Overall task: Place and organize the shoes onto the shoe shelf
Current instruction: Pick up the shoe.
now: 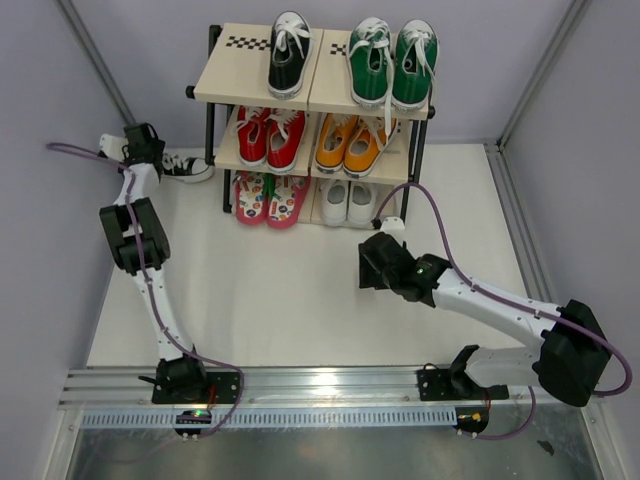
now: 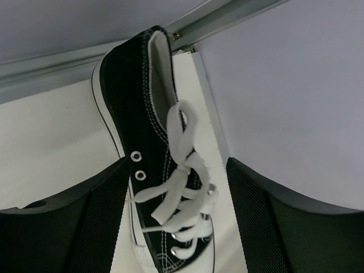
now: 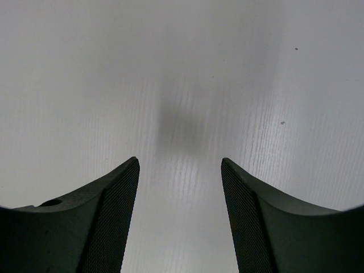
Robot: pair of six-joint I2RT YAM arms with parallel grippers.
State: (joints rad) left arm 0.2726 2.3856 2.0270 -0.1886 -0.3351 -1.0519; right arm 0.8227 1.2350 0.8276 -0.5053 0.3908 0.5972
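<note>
The shoe shelf (image 1: 226,86) stands at the back. Its top tier holds one black white-laced sneaker (image 1: 288,55) and the green pair (image 1: 392,62). The pink flip-flops (image 1: 270,198) and the small white shoes (image 1: 348,202) sit on the bottom tier. The other black sneaker (image 1: 190,167) lies on the table left of the shelf, by the wall. My left gripper (image 1: 160,158) is open, its fingers either side of this sneaker's (image 2: 142,131) laced front in the left wrist view (image 2: 177,165). My right gripper (image 1: 375,262) is open and empty over bare table (image 3: 179,170).
A red pair (image 1: 270,135) and an orange pair (image 1: 352,143) fill the middle tier. Grey walls close in at the left and the back, with a metal corner rail (image 2: 227,17) just past the sneaker. The right arm's cable (image 1: 420,195) loops in front of the shelf's right leg.
</note>
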